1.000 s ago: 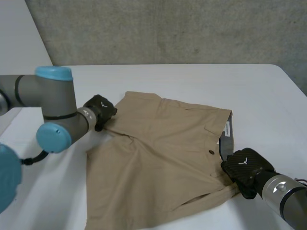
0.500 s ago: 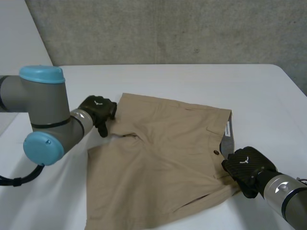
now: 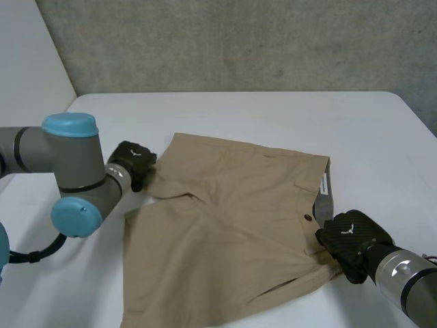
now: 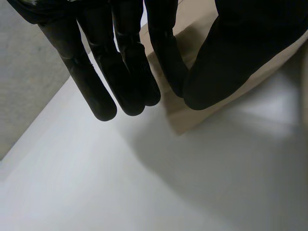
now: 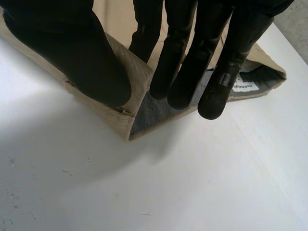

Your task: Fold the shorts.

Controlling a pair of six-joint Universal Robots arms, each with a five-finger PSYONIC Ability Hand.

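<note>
Tan shorts (image 3: 232,219) lie flat on the white table (image 3: 273,116), waistband toward my right arm, legs toward my left arm. My left hand (image 3: 131,160) is at the far leg's hem corner. In the left wrist view its straight fingers (image 4: 130,72) and thumb close together on that tan corner (image 4: 180,120). My right hand (image 3: 351,239) is at the near waistband corner. There its thumb (image 5: 72,53) presses on top of the waistband (image 5: 137,72) while its fingers (image 5: 178,62) lie against the grey lining inside, pinching the band.
A white label (image 5: 245,86) shows inside the open waistband. A grey wall (image 3: 239,41) runs along the table's far edge. Bare table surrounds the shorts, with most room beyond the far edge of the cloth.
My left hand shifted slightly at the hem corner with its fingers nearly closed. The right hand stayed on the waistband.
</note>
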